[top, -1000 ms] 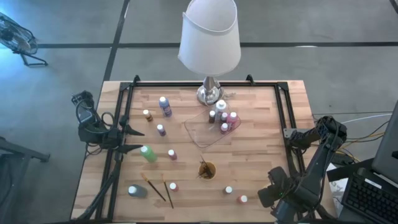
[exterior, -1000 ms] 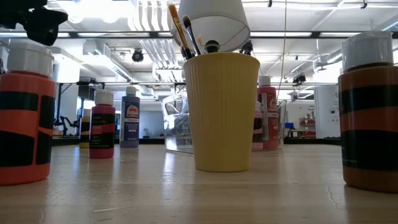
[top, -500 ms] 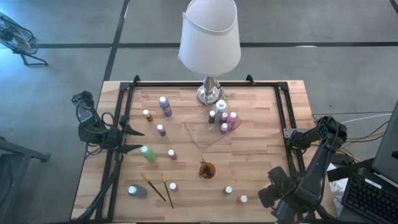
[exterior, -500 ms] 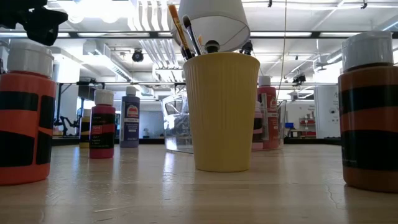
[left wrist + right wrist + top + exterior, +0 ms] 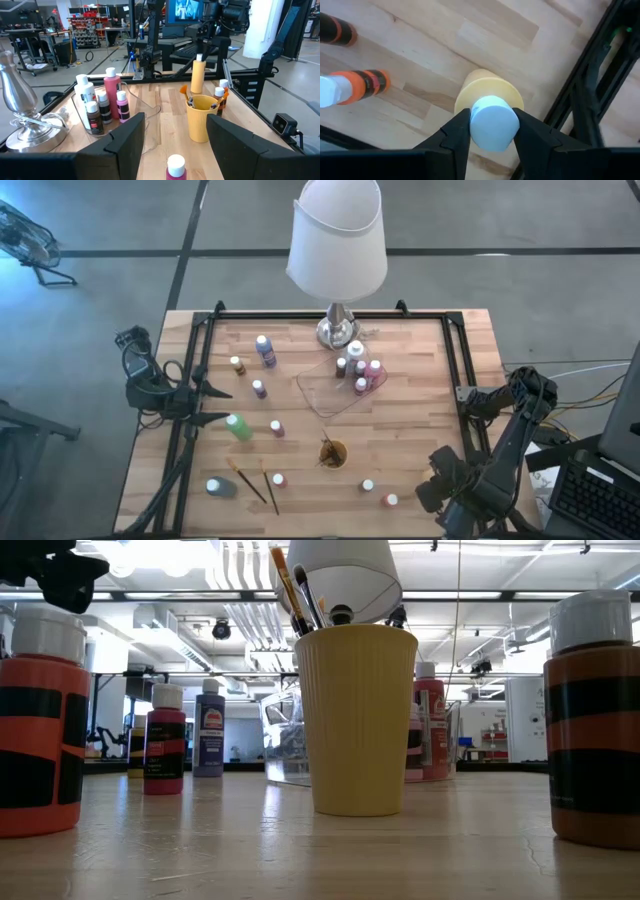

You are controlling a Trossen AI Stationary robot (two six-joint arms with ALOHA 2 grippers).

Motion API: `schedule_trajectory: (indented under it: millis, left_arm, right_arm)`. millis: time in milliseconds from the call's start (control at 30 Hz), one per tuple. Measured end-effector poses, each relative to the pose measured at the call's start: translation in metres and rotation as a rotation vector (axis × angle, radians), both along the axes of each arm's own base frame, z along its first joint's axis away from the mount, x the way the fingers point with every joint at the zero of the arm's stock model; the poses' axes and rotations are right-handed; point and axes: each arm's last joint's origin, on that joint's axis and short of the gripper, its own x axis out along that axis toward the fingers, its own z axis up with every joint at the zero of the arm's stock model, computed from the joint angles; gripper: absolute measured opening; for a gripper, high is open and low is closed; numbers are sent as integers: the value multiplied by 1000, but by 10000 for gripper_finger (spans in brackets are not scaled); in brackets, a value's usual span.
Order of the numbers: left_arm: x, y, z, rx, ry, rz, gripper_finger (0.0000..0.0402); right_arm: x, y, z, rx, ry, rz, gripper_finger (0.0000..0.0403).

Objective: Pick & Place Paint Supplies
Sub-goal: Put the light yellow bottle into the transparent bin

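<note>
My right gripper (image 5: 492,131) hangs over the table's near right corner (image 5: 440,485), shut on a yellow paint bottle (image 5: 198,76) with a white cap. My left gripper (image 5: 218,405) waits open at the table's left edge with nothing between its fingers. Other white-capped bottles stand about the table, among them two orange ones (image 5: 368,485) near the front right. A green one (image 5: 238,426) stands upright. Some bottles (image 5: 360,370) stand in the clear tray (image 5: 320,398). Two brushes (image 5: 258,485) lie flat near the front. More brushes stick out of the yellow cup (image 5: 333,452). My right gripper pinches the yellow bottle's white cap (image 5: 491,116) between its two fingers. The fingers come from above and point down. The bottle hangs upright below them, lifted clear of the table beside the black rail.
A lamp with a white shade (image 5: 337,240) stands at the table's far middle, its silver foot (image 5: 20,125) beside the tray. A black frame rail (image 5: 468,430) runs along the table's edges. Bare wood lies between the cup and the right rail.
</note>
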Motion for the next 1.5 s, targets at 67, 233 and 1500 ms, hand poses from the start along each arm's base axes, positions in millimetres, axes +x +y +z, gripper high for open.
schedule_trajectory:
  millis: [67, 233, 1500]
  left_arm:
    - [0, 0, 0, 0, 0, 0, 218]
    - [0, 0, 0, 0, 0, 0, 218]
    - [0, 0, 0, 0, 0, 0, 218]
  right_arm:
    - [1, -1, 0, -7, 7, 19, 124]
    - [3, -3, 1, -14, -2, 57, 115]
    - [22, -63, 43, -196, -218, 280, 115]
